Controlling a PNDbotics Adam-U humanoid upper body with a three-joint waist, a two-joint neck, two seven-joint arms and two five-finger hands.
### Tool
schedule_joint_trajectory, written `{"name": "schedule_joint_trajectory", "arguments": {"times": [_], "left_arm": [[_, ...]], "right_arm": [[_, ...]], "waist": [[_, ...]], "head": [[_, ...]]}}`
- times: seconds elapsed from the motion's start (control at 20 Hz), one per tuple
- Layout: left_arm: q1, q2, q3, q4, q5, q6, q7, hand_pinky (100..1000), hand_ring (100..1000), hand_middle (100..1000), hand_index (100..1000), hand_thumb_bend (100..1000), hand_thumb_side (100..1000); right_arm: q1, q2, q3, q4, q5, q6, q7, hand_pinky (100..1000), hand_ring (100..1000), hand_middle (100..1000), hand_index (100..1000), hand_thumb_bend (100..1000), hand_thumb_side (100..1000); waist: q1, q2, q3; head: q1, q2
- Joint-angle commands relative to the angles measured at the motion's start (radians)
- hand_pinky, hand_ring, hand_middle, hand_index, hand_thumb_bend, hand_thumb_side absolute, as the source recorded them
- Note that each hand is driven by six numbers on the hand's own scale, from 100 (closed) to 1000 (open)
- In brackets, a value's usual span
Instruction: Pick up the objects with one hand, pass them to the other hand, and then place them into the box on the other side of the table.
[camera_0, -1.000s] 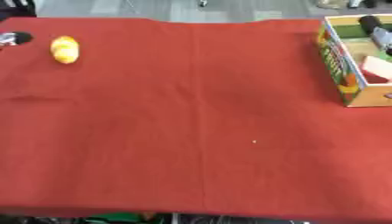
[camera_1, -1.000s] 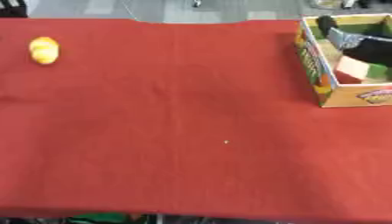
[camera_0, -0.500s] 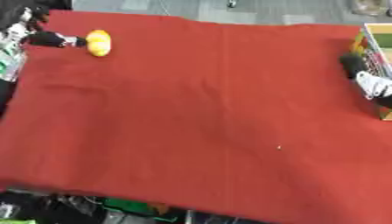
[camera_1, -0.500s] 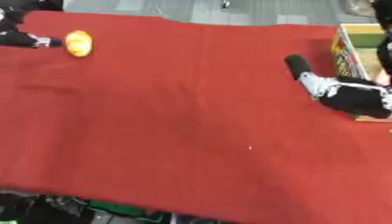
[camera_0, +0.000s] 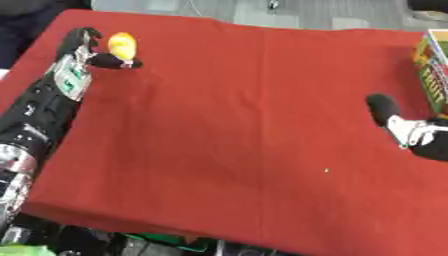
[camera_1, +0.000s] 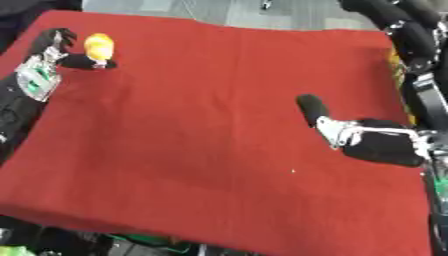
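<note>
A small yellow object (camera_0: 122, 45) lies on the red cloth near the table's far left corner. My left hand (camera_0: 80, 46) has come in from the lower left and stands open beside it. Its fingers are on the object's left and its thumb (camera_0: 114, 62) is just under it; I cannot tell whether they touch. My right hand (camera_1: 372, 142) hovers open high over the cloth at the right, one finger (camera_1: 311, 108) stretched toward the middle, holding nothing. The cardboard box (camera_0: 434, 67) shows only as a printed wall at the right edge.
The red cloth (camera_0: 245, 110) covers the whole table, whose near edge runs askew along the bottom. My right hand's fingers reach into the upper right corner. Grey floor lies beyond the far edge.
The camera has tilted and the whole picture has shifted. My left hand has closed in on the yellow object. My right hand has come away from the box toward the table's middle.
</note>
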Motion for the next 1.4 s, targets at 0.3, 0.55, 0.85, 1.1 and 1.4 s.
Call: {"name": "schedule_joint_trajectory", "arguments": {"times": [0.3, 0.55, 0.85, 1.1, 1.4], "left_arm": [[-0.031, 0.01, 0.001, 0.021, -0.038, 0.05, 0.078, 727, 662, 665, 805, 913, 380], [-0.037, -0.008, 0.006, 0.042, -0.048, 0.064, 0.092, 713, 634, 633, 786, 841, 370], [-0.037, -0.013, 0.02, 0.05, 0.004, 0.077, 0.157, 692, 607, 602, 758, 767, 395], [-0.039, -0.007, 0.02, 0.036, 0.063, 0.07, 0.191, 689, 609, 604, 758, 889, 441], [-0.043, 0.0, 0.025, 0.03, 0.131, 0.095, 0.288, 688, 610, 604, 756, 870, 450]], "right_arm": [[-0.014, 0.0, 0.003, -0.026, -0.032, -0.006, 0.025, 833, 814, 829, 938, 330, 472], [-0.014, 0.001, 0.002, -0.027, -0.032, -0.009, 0.027, 831, 813, 826, 937, 322, 477], [-0.012, 0.002, 0.0, -0.026, -0.025, -0.01, 0.024, 831, 811, 824, 937, 319, 480], [-0.01, 0.003, -0.002, -0.024, -0.015, -0.012, 0.02, 831, 809, 822, 937, 314, 482], [-0.007, 0.003, 0.0, -0.02, -0.013, -0.014, 0.019, 830, 808, 820, 937, 310, 485]], "waist": [[-0.013, 0.009, -0.012], [-0.016, 0.016, -0.02], [-0.018, 0.021, -0.026], [-0.018, 0.022, -0.025], [-0.019, 0.019, -0.024]], "head": [[0.018, -0.002], [0.027, -0.002], [0.032, -0.002], [0.034, -0.002], [0.041, -0.002]]}}
